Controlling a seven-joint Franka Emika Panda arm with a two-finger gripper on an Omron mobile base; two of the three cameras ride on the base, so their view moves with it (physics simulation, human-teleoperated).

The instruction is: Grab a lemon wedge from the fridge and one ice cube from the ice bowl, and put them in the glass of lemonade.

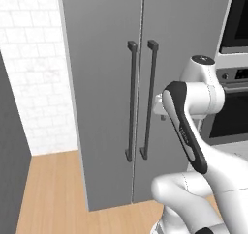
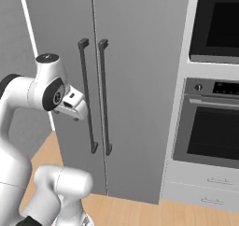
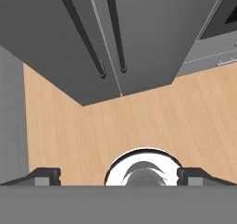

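Observation:
The fridge stands straight ahead, a tall grey two-door cabinet with both doors shut. Two dark vertical bar handles flank the centre seam. My gripper hangs in front of the doors and points down at the floor. It is open, with nothing between its fingertips. The white hand sits in front of the handles at mid height, apart from them. The lemon wedge, the ice bowl and the glass of lemonade are out of view.
A built-in oven stack with a drawer below stands right of the fridge. Wooden floor runs below the hand. A white brick wall and a dark panel lie to the left.

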